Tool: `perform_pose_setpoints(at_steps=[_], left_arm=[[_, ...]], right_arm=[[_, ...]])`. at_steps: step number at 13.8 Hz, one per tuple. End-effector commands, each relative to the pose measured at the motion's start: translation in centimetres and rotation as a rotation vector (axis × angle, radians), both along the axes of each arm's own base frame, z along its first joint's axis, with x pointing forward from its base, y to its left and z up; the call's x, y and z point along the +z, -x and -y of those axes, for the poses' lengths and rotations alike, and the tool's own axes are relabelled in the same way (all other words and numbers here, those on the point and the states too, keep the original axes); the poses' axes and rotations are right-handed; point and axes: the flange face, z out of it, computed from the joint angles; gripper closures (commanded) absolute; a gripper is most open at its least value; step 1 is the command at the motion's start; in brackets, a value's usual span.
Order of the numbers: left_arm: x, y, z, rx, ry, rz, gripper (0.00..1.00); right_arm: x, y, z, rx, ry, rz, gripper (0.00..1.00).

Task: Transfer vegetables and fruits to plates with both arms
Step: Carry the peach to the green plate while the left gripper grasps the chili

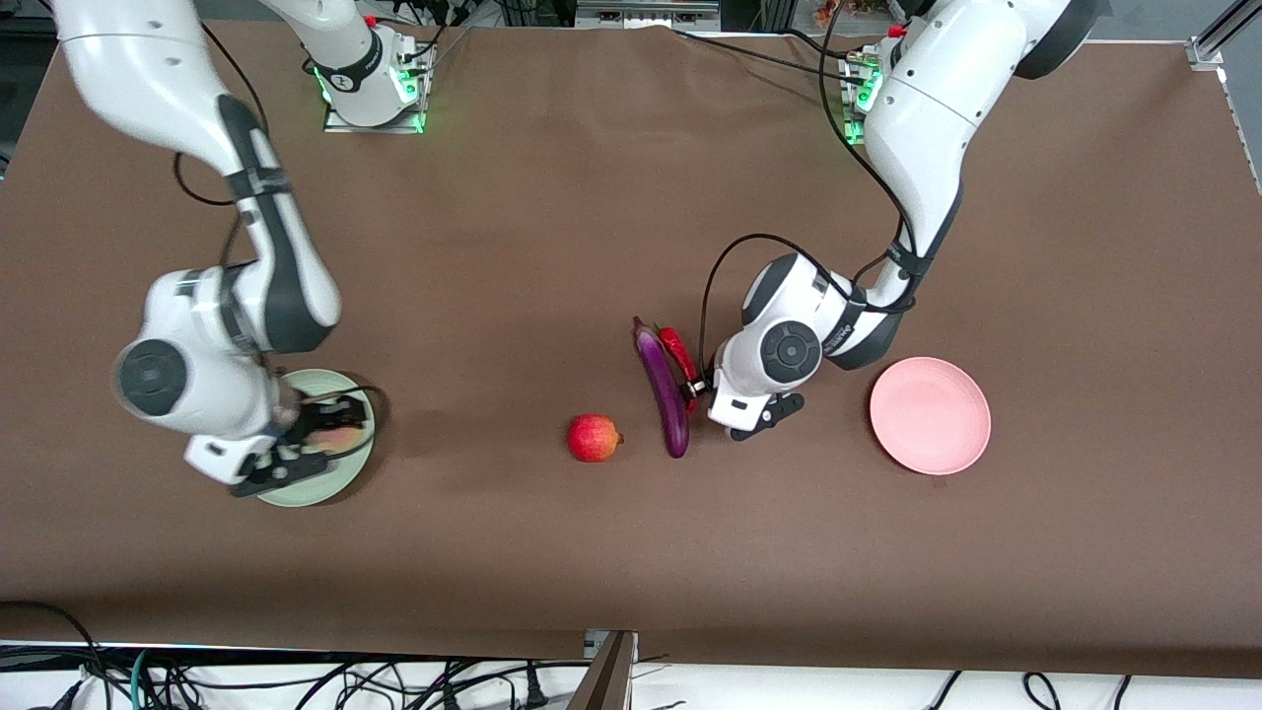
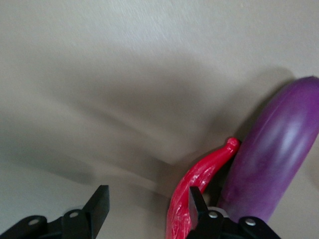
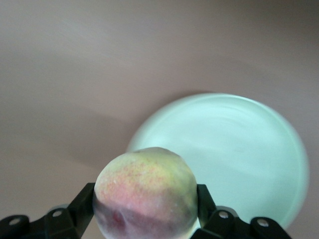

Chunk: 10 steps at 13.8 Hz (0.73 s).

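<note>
My right gripper (image 1: 314, 434) is shut on the yellow-green, pink-blushed peach (image 3: 145, 191) and holds it just over the mint green plate (image 3: 239, 144), which lies toward the right arm's end of the table (image 1: 320, 490). My left gripper (image 1: 696, 389) is open and low at the table beside the red chili pepper (image 2: 202, 179). One finger (image 2: 196, 201) rests against the chili and the other finger (image 2: 98, 205) is over bare cloth. The purple eggplant (image 1: 663, 390) lies right alongside the chili (image 1: 677, 347). The red pomegranate-like fruit (image 1: 595, 438) lies beside the eggplant. The pink plate (image 1: 930, 415) is empty.
The brown cloth covers the whole table. The left arm's elbow and black cable (image 1: 730, 256) hang over the space between the eggplant and the pink plate. The arm bases (image 1: 375, 79) stand along the table edge farthest from the front camera.
</note>
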Motion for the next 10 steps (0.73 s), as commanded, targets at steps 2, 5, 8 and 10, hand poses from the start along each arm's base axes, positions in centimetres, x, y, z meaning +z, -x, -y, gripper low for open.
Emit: perform_pose_setpoints(at_steps=[2, 5, 8, 10], left_arm=[[0.5, 0.7, 0.9, 0.021, 0.007, -0.004, 0.26], [1.9, -0.1, 0.6, 0.028, 0.017, 0.012, 0.26], [3.2, -1.0, 0.7, 0.036, 0.029, 0.026, 0.26], [2.7, -0.1, 1.9, 0.051, 0.028, 0.011, 0.25]], right_arm=[[-2.5, -0.6, 5.1, 0.082, -0.025, 0.031, 0.77], [-4.1, -0.6, 7.1, 0.062, -0.025, 0.023, 0.75], [-5.9, -0.5, 7.2, 0.057, -0.03, 0.018, 0.76], [-6.8, -0.4, 7.8, 0.049, -0.032, 0.015, 0.76]])
